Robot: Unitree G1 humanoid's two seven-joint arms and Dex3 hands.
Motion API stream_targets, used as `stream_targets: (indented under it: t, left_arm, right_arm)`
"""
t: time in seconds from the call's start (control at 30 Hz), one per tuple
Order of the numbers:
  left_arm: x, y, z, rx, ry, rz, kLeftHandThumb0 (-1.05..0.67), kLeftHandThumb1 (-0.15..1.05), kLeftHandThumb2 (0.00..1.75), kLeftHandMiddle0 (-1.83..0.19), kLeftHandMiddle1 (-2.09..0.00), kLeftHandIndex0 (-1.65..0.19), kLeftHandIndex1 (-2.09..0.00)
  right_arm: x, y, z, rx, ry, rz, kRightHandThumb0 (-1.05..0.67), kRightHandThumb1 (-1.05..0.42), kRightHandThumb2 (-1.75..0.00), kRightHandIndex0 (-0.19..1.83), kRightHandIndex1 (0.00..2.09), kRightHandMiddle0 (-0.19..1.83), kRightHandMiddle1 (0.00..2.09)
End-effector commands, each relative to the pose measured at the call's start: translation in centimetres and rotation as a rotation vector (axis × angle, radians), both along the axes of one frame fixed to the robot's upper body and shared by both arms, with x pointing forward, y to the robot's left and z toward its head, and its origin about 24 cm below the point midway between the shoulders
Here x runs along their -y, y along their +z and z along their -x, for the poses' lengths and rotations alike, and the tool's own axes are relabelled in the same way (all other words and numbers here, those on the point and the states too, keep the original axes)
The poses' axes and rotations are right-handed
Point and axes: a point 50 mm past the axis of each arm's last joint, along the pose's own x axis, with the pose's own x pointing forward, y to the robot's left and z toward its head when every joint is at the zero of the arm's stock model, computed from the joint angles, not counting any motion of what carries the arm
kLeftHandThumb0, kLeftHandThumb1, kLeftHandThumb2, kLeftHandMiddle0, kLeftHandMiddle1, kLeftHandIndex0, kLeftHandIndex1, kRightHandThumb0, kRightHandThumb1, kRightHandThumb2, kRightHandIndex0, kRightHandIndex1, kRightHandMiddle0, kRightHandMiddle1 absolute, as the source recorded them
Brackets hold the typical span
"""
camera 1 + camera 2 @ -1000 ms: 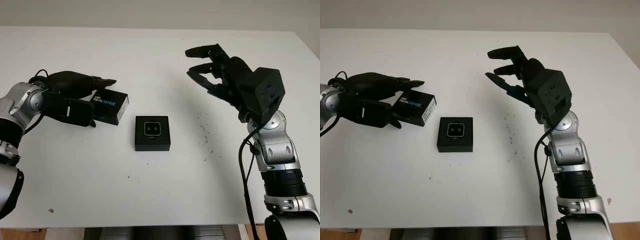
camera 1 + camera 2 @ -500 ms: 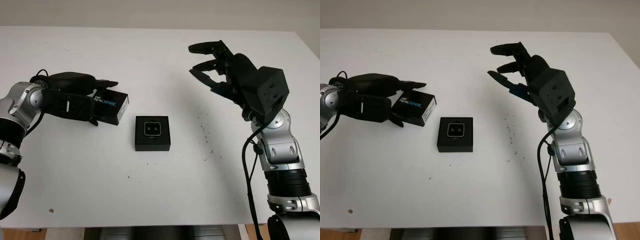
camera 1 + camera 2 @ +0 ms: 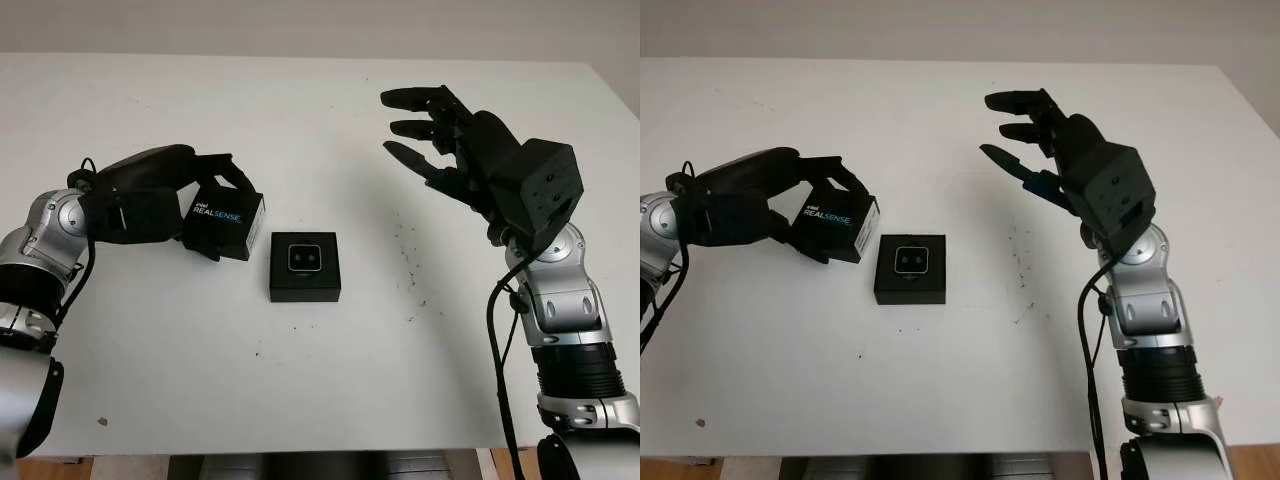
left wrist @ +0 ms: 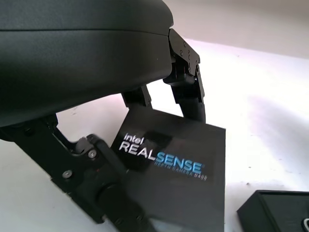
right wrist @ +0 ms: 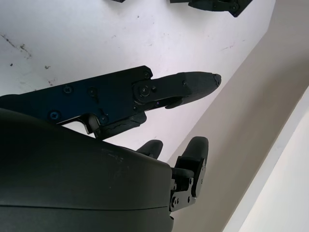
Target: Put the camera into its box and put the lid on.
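The black lid point(image 3: 232, 218) printed "Intel RealSense" is tilted up just left of the box, and my left hand point(image 3: 218, 212) is shut on it, fingers point(image 4: 186, 72) over its far edge and thumb at its near edge. The small black box point(image 3: 305, 285) sits open at the table's middle with the camera point(image 3: 305, 258) lying in it, lenses up. A corner of the box point(image 4: 275, 212) shows beside the lid point(image 4: 178, 164) in the left wrist view. My right hand point(image 3: 405, 125) is open and raised above the table, to the right of the box and beyond it.
The white table point(image 3: 300, 400) carries a few dark specks point(image 3: 410, 270) right of the box. Its front edge runs along the bottom and its right edge lies past my right arm.
My left hand has closed on the lid and tipped it up, bringing it slightly nearer the box. The right hand has drifted a little to the right.
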Motion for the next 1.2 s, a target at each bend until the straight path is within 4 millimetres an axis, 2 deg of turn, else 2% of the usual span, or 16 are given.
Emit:
stream_targets:
  t: [0.0,0.27,0.37,0.47,0.53,0.77,0.97,1.17]
  left_arm:
    - [-0.5,-0.2,0.3,-0.005,0.015,-0.005,-0.46,1.05,0.14,-0.42,-1.73,-0.33,-1.59]
    - [-0.8,0.2,0.5,0.006,0.054,-0.055,-0.46,1.05,0.09,-0.38,-1.66,-0.3,-1.58]
    - [-0.7,0.3,0.7,0.014,0.055,-0.056,-0.49,1.05,0.18,-0.38,-1.7,-0.3,-1.62]
    - [-0.5,0.9,0.7,0.041,0.076,-0.024,-0.41,1.05,0.26,-0.38,-1.76,-0.27,-1.67]
    - [-0.2,1.7,0.6,0.067,0.123,0.04,-0.34,1.05,0.27,-0.41,-1.8,-0.28,-1.72]
    - [0.9,4.4,1.1,0.064,0.225,0.107,-0.32,1.05,0.26,-0.37,-1.76,-0.23,-1.67]
    - [2.6,7.7,2.0,0.023,0.244,0.098,-0.33,1.05,0.21,-0.54,-1.78,-0.4,-1.72]
    - [4.0,9.6,2.8,-0.03,0.22,0.111,-0.33,1.05,0.19,-0.64,-1.78,-0.46,-1.7]
  right_arm:
    - [0.0,-0.3,0.2,0.003,0.0,-0.001,-0.65,-1.05,-0.2,0.14,0.6,-0.04,1.05]
    - [-0.2,-0.6,0.3,-0.01,0.013,-0.021,-0.65,-1.05,-0.19,0.14,0.57,-0.03,0.98]
    - [-0.3,-0.7,0.4,-0.009,0.026,-0.04,-0.63,-1.05,-0.19,0.15,0.59,-0.03,1.0]
    - [-0.4,-1.1,0.5,-0.027,0.033,-0.065,-0.62,-1.05,-0.18,0.14,0.59,-0.05,1.08]
    - [-0.5,-1.4,0.6,-0.04,0.041,-0.074,-0.62,-1.05,-0.19,0.12,0.58,-0.07,1.11]
    - [-0.8,-2.3,1.0,-0.059,0.049,-0.079,-0.64,-1.05,-0.18,0.13,0.53,-0.04,1.03]
    - [-1.4,-3.1,1.4,-0.125,0.063,-0.103,-0.64,-1.05,-0.2,0.15,0.39,0.0,0.81]
    - [-2.1,-3.6,1.5,-0.147,0.056,-0.135,-0.65,-1.05,-0.18,0.2,0.32,0.02,0.81]
